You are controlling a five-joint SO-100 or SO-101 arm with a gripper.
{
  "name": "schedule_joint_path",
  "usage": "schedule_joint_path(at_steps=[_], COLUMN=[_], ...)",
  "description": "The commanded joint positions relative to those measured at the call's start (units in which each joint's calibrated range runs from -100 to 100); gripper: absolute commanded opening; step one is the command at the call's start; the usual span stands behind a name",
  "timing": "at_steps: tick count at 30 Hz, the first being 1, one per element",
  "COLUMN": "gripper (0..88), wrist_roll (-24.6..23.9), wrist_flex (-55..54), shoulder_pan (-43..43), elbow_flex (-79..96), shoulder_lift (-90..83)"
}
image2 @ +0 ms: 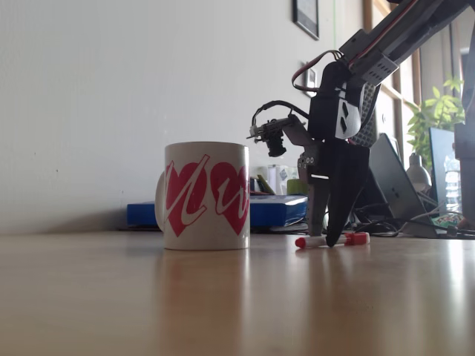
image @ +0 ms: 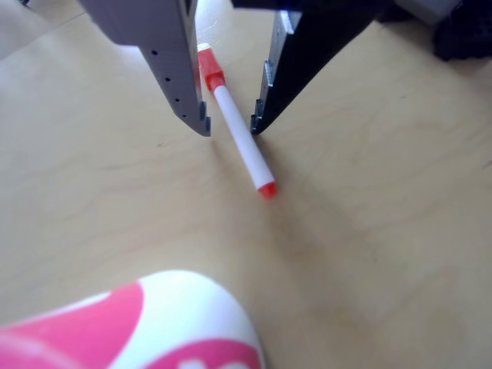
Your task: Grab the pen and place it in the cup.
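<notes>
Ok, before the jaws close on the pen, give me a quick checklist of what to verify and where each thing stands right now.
1. Gripper open, a finger on each side of the pen: ok.
2. Pen lying flat on the table, free of other things: ok.
3. Fingertips low enough, down at table level in the fixed view: ok.
4. Grasp spot on the white barrel near the pen's middle: ok; whether it stays balanced when lifted: cannot tell.
5. Cup upright, apart from the pen: ok.
6. Cup empty inside: cannot tell, no view looks into it.
</notes>
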Motion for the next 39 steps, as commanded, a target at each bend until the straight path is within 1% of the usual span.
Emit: schedule_joint_path(at_steps=[1,4,16,18,21,32,35,39], gripper=[14.5,14.5,14.4,11.5,1.0,1.2,1.1,1.1], wrist_roll=[1.5,2.8,2.8,2.8,2.8,2.7,2.4,2.1], wrist_flex=[1.1,1.6,1.6,1.7,1.7,1.1,1.6,1.6], shoulder_pan=[0.7,0.6,0.3,0.2,0.2,1.2,2.3,5.0], elbow_flex=[1.7,2.6,2.7,2.8,2.8,2.8,1.9,1.8], shoulder_lift=[1.1,1.1,1.1,1.1,1.1,-0.5,-4.9,-15.2])
